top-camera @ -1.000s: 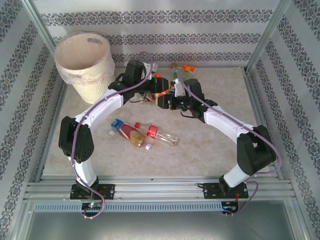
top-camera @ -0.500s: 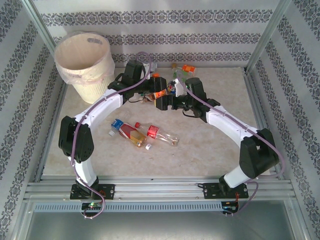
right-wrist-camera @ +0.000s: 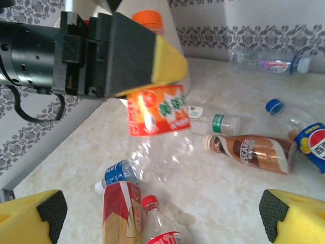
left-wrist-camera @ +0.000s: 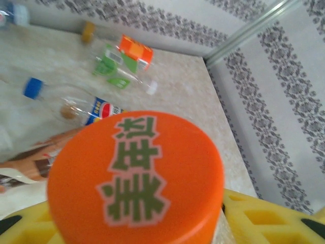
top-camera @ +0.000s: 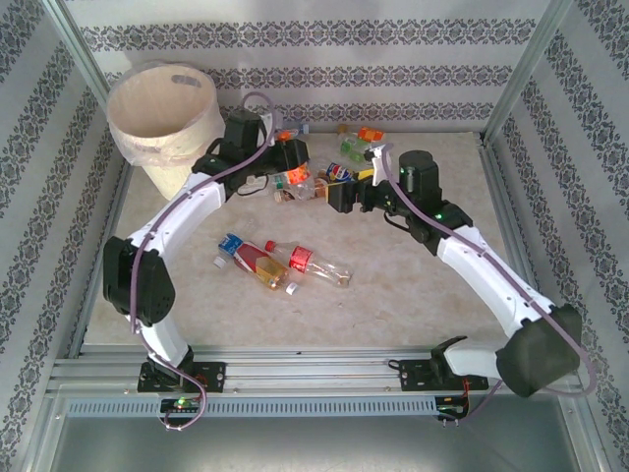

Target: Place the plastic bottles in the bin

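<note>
Toward the table's [top-camera: 413, 285] back edge, right of the bin [top-camera: 175, 169], the left gripper [top-camera: 283, 160] pinches an orange-capped bottle [right-wrist-camera: 157, 116]; the right gripper [top-camera: 335, 190] stands spread wide just beside it.

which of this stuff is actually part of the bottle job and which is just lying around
Job: bin; orange-labelled bottle, held by the left gripper; loose bottles on the table, such as the brown-labelled bottle, red-labelled bottle and green-labelled bottle.
Not the job: metal frame, patterned walls.
</note>
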`<state>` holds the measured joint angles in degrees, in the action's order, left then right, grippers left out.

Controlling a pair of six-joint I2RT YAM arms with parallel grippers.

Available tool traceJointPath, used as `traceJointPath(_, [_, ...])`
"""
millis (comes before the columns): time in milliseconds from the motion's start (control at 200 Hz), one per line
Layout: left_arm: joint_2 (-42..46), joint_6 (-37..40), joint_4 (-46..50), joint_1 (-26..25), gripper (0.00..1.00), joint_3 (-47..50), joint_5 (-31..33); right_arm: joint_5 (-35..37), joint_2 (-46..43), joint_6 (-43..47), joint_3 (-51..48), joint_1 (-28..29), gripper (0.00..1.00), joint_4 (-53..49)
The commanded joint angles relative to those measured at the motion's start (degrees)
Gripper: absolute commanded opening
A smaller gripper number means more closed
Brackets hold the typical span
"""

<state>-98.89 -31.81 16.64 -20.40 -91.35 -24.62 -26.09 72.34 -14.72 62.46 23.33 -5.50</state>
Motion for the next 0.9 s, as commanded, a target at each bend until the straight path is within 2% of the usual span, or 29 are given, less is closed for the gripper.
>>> traceJointPath(0, [4.22, 2.99, 4.09, 2.56, 0.41, -1.73, 5.52, 4.94, -2.74, 1.35, -1.43, -0.73, 0.98, 2.06])
traceJointPath(245, [10.33, 5.86, 4.90, 9.32, 0.41, -2.22, 10.73, 11.65, -5.62, -0.12, -4.23, -0.92, 0.98, 5.18])
traceJointPath(490, [14.01, 7.88, 0.28, 15.09, 0.41, -4.98, 13.97, 12.91, -3.81, -2.19, -4.01, -1.10, 0.98, 4.97])
traceJointPath(670, [13.75, 10.42, -2.70, 18.52, 0.42, -9.56, 20.38, 12.78, -2.45, -3.02, -3.22, -1.10, 0.98, 4.93])
traceJointPath(894, [10.45, 7.58, -8.85, 23.24, 0.42, -10.94, 28.92, 12.49, -1.50, -4.22, -3.03, -1.05, 0.98, 4.97])
